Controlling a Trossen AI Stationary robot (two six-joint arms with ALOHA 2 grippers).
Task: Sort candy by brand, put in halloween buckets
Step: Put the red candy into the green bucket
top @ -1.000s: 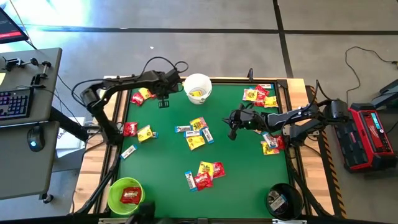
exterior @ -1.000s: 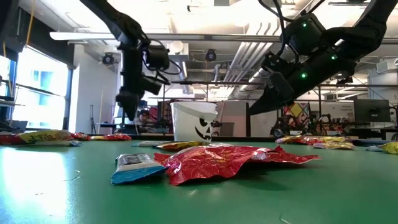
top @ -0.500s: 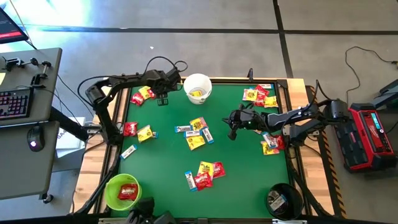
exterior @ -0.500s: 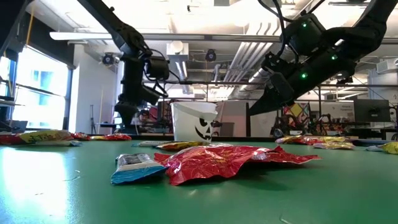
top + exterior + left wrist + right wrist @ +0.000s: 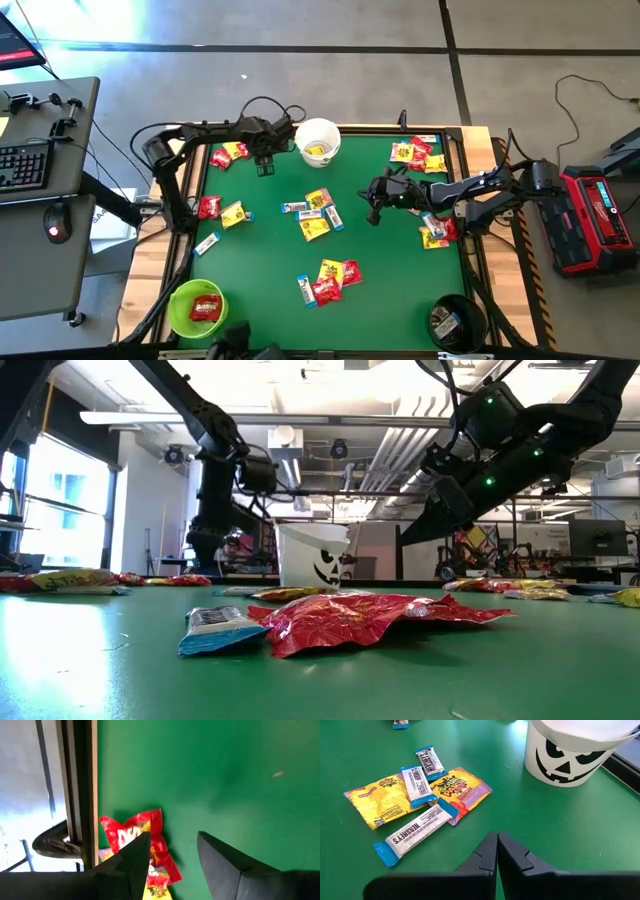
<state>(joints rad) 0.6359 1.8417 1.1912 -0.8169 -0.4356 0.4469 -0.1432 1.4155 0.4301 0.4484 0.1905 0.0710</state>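
My left gripper [image 5: 263,167] hangs open just above the green mat beside a small far-left pile of red and yellow candy [image 5: 228,154], left of the white bucket [image 5: 318,142]. In its wrist view the fingers [image 5: 172,840] straddle bare mat, and a red packet [image 5: 131,831] lies beside one finger, partly hidden by it. My right gripper [image 5: 375,210] is shut and hovers right of the middle candy cluster [image 5: 316,212]; its wrist view shows that cluster [image 5: 417,792] and the jack-o'-lantern face of the white bucket [image 5: 572,752]. The green bucket [image 5: 200,308] holds a red packet.
The black bucket [image 5: 455,322] stands at the near right corner. More candy lies near the front [image 5: 330,280], at the far right [image 5: 415,152], under the right arm [image 5: 435,232] and along the left side [image 5: 222,212]. A wooden rim [image 5: 480,240] borders the mat.
My left gripper has sunk toward the mat next to the far-left candy pile, tipping a little more downward. My right arm has kept still.
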